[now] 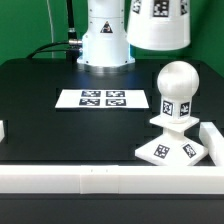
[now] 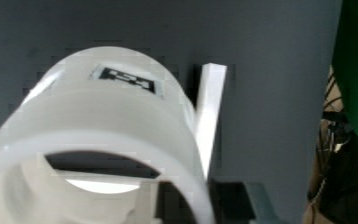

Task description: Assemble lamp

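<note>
The lamp's round-headed bulb (image 1: 178, 88) stands upright in the flat square base (image 1: 170, 151) at the exterior view's right, close to the front white rail. The tapered cone shade (image 1: 158, 22) hangs in the air above and behind the bulb, with tags on its side. In the wrist view the shade (image 2: 105, 125) fills most of the picture, with its open rim nearest the camera. My gripper (image 2: 197, 205) is shut on the shade's wall at that rim, one dark finger (image 2: 238, 203) outside it. The gripper itself is out of frame in the exterior view.
The marker board (image 1: 103, 98) lies flat on the black table, in front of the robot's white body (image 1: 104, 35). A white rail (image 1: 90, 180) runs along the table's front and turns back at the right corner (image 1: 209, 142). It also shows in the wrist view (image 2: 211, 105).
</note>
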`<state>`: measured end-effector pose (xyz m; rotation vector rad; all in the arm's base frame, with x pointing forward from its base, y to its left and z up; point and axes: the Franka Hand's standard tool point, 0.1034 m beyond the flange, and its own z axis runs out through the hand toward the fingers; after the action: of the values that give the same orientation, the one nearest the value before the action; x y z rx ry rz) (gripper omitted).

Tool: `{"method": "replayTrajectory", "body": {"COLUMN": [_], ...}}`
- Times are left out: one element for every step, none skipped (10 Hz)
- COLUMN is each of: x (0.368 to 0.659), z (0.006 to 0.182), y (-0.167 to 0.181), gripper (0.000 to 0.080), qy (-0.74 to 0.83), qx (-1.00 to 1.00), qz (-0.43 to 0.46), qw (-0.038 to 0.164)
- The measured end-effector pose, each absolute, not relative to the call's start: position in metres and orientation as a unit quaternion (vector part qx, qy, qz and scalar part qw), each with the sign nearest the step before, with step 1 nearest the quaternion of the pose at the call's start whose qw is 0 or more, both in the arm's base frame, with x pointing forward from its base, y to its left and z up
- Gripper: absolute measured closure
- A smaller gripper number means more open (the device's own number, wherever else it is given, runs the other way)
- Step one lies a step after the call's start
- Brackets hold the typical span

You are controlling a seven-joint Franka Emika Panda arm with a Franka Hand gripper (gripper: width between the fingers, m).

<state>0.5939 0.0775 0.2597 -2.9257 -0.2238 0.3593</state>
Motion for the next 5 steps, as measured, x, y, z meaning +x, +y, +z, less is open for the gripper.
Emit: {"method": "replayTrajectory", "body": {"x": [0.595, 0.597, 0.598, 0.598, 0.598], "z": [0.252, 0.243, 0.234, 0.226, 0.217], "y": [0.086, 0.09, 0.09, 0.092, 0.095], "gripper": [0.0755, 0.0755, 0.0755, 0.0755, 0.0755], "qy": [-0.079, -0.081, -0.081, -0.08, -0.082], "qx": [-0.985, -0.985, -0.985, -0.985, -0.985], "qz": [0.122, 0.12, 0.119, 0.12, 0.124], "qw": [0.091, 0.091, 0.091, 0.091, 0.091]}}
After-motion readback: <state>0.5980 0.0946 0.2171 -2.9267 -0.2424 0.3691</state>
